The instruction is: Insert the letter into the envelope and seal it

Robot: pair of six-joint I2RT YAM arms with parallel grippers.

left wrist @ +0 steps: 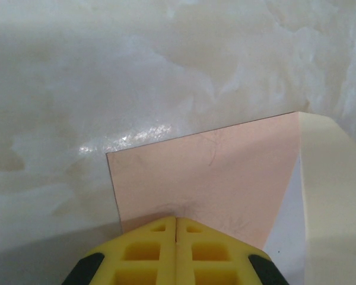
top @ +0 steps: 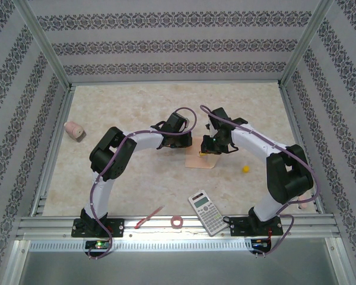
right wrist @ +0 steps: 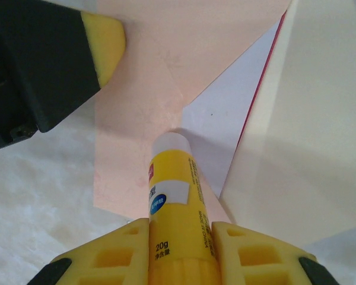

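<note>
1. Left gripper [left wrist: 176, 228], jaws pressed together, tips down on the envelope [left wrist: 213, 172] mid-table.
2. Right gripper [right wrist: 181, 237] clamps a yellow glue stick [right wrist: 172, 178], tip beside the letter [right wrist: 225, 119] showing inside the open flap [left wrist: 335, 196].

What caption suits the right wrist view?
The right gripper holds a glue stick at the open envelope while the shut left gripper rests on it.

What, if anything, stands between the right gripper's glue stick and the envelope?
Nothing visible does. The glue stick in the right gripper has its tip at the envelope, beside the open flap. The shut left gripper sits aside at the envelope's edge.
</note>
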